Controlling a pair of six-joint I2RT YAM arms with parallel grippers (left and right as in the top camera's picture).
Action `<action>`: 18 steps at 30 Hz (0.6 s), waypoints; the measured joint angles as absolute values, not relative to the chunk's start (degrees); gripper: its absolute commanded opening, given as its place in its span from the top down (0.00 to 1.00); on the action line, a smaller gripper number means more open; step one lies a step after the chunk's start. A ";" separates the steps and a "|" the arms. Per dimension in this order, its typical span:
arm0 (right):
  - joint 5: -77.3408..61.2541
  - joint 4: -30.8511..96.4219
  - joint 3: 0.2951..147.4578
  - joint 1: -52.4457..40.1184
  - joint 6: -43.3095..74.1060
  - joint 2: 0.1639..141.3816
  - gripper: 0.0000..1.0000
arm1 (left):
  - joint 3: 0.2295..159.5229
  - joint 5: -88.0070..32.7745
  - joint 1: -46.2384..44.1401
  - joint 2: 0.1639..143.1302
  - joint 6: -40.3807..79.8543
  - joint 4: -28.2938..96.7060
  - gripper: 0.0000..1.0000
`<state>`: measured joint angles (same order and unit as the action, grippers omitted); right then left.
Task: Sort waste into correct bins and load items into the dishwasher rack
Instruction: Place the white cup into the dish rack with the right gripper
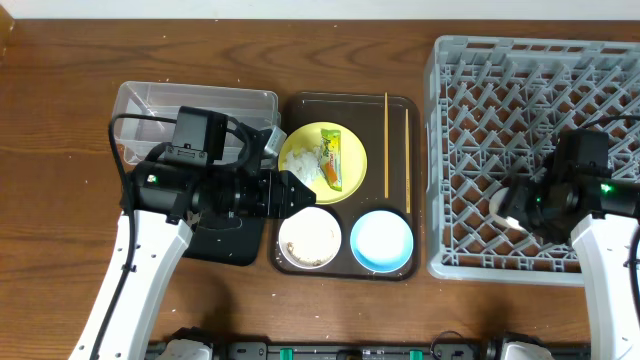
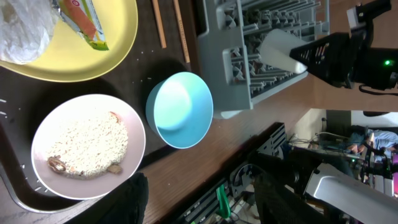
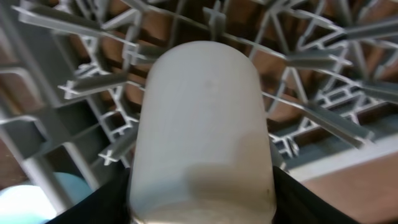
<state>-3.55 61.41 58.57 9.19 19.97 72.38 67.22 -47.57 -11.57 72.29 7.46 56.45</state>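
The light grey dishwasher rack stands at the right. My right gripper is opening to let go of a white cup low over the rack's pegs. On the brown serving tray, the yellow plate carries the green-yellow wrapper and the white tissue. The white bowl holds rice scraps. The light blue bowl is empty. Two chopsticks lie at the tray's right. My left gripper is open and empty above the tray, between plate and white bowl.
The clear tub sits at the back left. The black tray lies in front of it, mostly hidden under my left arm. The brown serving tray lies between the bins and the rack. Loose rice grains lie on it.
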 measured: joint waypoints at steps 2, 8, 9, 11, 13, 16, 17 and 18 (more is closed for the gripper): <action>-6.07 61.43 58.83 9.19 19.77 72.31 0.12 | 67.22 -47.57 -11.57 72.29 7.46 56.47 0.42; -9.39 63.22 62.26 9.19 19.35 70.17 0.12 | 67.22 -44.21 -13.87 72.31 7.46 56.51 0.42; -10.17 63.18 62.87 9.19 19.03 69.08 0.13 | 67.22 -43.22 -14.83 72.31 7.46 56.49 0.42; -12.62 62.81 63.79 9.19 18.04 66.02 0.13 | 67.22 -40.34 -17.37 72.34 7.46 56.45 0.42; -15.44 62.41 64.05 9.19 16.60 63.00 0.12 | 67.22 -35.57 -20.69 72.66 7.62 56.42 0.42; -19.70 62.33 64.14 9.19 14.37 58.94 0.12 | 67.20 -27.66 -25.30 74.26 8.91 56.10 0.42; -21.06 62.35 64.14 9.19 13.72 57.65 0.11 | 67.18 -25.12 -26.72 75.13 9.50 55.48 0.43; -21.93 62.35 64.14 9.19 13.26 56.77 0.12 | 66.96 -23.11 -28.10 76.12 10.31 54.28 0.43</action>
